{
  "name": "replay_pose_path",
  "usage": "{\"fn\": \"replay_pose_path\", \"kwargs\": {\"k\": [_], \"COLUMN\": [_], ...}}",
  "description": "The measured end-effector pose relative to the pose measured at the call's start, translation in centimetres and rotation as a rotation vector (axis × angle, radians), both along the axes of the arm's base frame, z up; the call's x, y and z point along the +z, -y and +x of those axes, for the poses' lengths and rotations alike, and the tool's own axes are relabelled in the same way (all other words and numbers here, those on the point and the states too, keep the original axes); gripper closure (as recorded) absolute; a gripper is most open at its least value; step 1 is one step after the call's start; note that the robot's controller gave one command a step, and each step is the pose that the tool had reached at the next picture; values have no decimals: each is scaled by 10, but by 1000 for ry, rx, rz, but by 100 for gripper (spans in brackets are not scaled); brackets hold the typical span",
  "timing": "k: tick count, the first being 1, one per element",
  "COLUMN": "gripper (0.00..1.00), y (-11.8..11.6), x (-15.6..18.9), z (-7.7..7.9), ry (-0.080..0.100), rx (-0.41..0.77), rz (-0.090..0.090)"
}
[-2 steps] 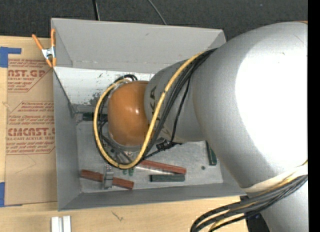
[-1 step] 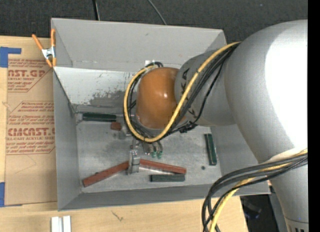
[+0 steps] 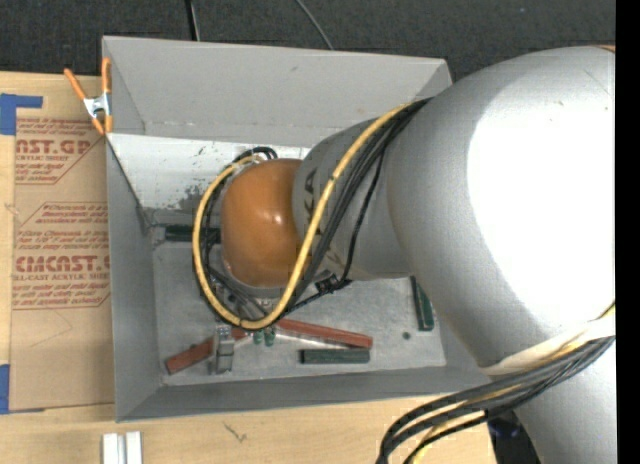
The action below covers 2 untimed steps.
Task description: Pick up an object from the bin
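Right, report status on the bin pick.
Claw low in the grey metal bin, view's lower left, beside a flat reddish-brown strip. Hold not confirmed. Long red stick and dark green bar close by.

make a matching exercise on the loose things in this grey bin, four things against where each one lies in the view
Things
1. long red-brown stick
2. dark green flat bar
3. short dark green piece
4. flat brown piece

Places
A. nearest the lower-left corner of the grey metal bin
B. at the floor's right end, close beside the arm
C. along the lower wall, just below the red-brown stick
D. slanting rightward across the floor from below the orange wrist cover

Pairs: 1-D, 2-C, 3-B, 4-A
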<state>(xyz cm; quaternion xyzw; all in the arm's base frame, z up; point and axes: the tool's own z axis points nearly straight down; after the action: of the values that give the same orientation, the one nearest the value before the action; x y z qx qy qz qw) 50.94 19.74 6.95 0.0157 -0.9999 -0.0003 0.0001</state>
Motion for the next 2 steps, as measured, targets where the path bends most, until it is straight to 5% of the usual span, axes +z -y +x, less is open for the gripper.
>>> {"fn": "replay_pose_path", "kwargs": {"k": [1,2], "gripper": [0,100], "y": [56,-15], "x": [17,1], "z": [-11,-27], "ry": [0,2], "rx": [68,222], "rz": [0,-3]}}
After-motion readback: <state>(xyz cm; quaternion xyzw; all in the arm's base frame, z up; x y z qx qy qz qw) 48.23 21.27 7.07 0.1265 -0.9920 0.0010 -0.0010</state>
